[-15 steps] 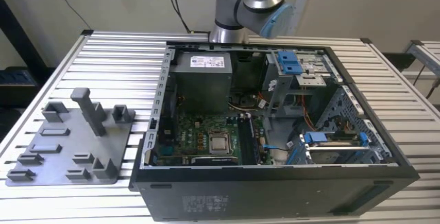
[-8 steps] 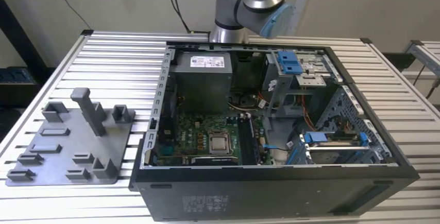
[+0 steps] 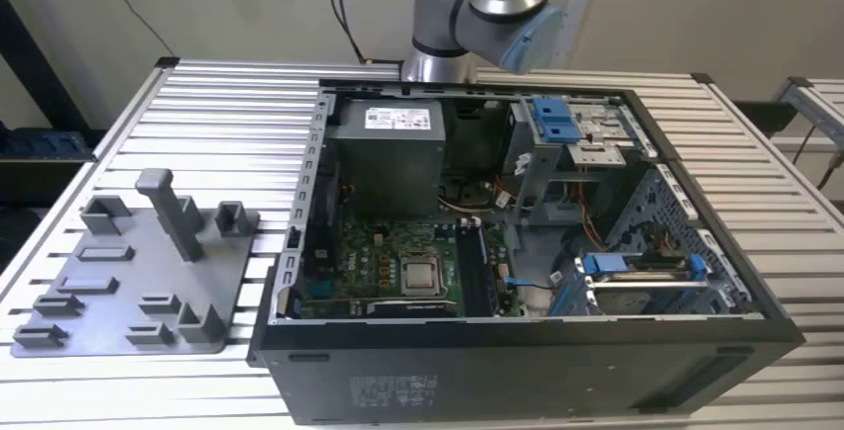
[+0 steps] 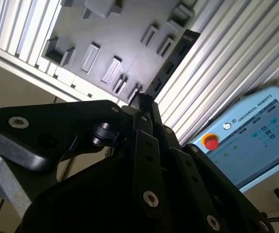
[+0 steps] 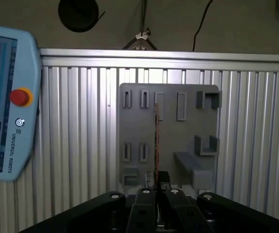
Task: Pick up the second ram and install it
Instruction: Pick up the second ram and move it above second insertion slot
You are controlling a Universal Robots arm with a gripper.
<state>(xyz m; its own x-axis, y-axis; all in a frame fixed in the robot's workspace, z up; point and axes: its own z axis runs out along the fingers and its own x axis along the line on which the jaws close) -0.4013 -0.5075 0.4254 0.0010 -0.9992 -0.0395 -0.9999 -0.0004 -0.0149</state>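
The second ram (image 5: 156, 141) is a thin dark stick seen edge-on, rising from between my fingertips. In the second wrist view the second ram (image 4: 174, 60) shows its black chips along one side. My gripper (image 5: 156, 187) is shut on its middle, and the black fingers (image 4: 147, 145) meet around it in both wrist views. Beyond the stick lies the grey plastic tray (image 5: 168, 160) with its empty slots and posts. In the exterior view the tray (image 3: 126, 282) sits on the slatted table at that view's left, beside the open computer case (image 3: 528, 252).
The robot arm (image 3: 481, 15) stands behind the case. Inside the case are a power supply (image 3: 385, 148), a motherboard (image 3: 395, 267) and blue drive brackets (image 3: 633, 267). A teach pendant (image 5: 6, 102) with a red stop button lies on the slats near the tray.
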